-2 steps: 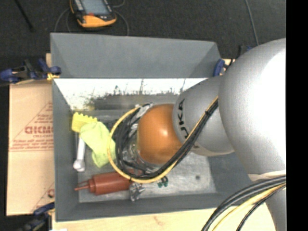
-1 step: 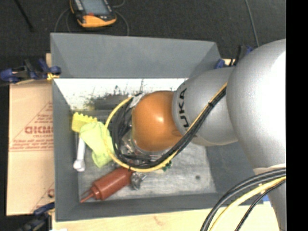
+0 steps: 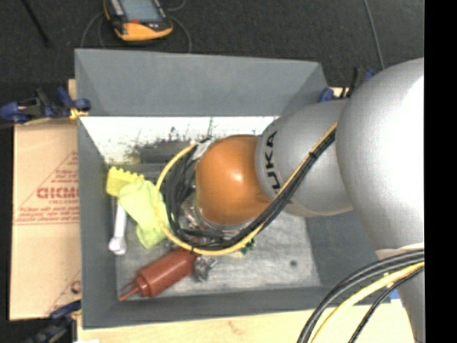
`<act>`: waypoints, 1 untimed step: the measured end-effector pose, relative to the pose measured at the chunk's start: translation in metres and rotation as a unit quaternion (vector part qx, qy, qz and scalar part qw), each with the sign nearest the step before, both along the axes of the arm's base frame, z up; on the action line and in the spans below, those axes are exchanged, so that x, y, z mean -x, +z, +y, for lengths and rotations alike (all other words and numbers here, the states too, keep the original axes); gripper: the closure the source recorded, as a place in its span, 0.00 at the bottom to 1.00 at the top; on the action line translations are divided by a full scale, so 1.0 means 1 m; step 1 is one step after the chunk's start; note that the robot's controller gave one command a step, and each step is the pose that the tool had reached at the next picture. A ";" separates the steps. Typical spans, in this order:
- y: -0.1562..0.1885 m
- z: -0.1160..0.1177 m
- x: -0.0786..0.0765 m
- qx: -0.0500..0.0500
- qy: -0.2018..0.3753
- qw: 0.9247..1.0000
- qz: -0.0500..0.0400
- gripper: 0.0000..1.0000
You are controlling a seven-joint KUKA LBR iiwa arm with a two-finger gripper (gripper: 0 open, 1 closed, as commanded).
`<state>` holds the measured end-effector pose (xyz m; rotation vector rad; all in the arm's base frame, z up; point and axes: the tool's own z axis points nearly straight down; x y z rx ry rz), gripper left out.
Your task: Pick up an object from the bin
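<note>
**Dark floor, grey bin, pick looks unfinished**

Dark carpet surrounds the grey metal bin (image 3: 200, 84). The arm's orange wrist cover (image 3: 225, 181) hangs low over the bin's middle and hides the gripper, so open or closed, can't tell. Nearest bits are a yellow-green rag (image 3: 146, 209) just left of it and a reddish-brown bottle (image 3: 161, 274) lying at the front. Nothing looks lifted, so the grab and lift are probably both still to do.

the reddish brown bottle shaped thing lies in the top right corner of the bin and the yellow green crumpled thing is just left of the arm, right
Not quite. The camera view shows the reddish-brown bottle-shaped thing lying in the bottom left part of the bin, near its lower wall, not in the top right corner. The rest holds: the yellow-green crumpled thing is just left of the arm's orange cover.
</note>
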<state>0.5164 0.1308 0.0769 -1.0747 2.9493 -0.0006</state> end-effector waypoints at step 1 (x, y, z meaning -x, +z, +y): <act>0.115 -0.021 -0.005 0.000 0.037 0.999 0.000 1.00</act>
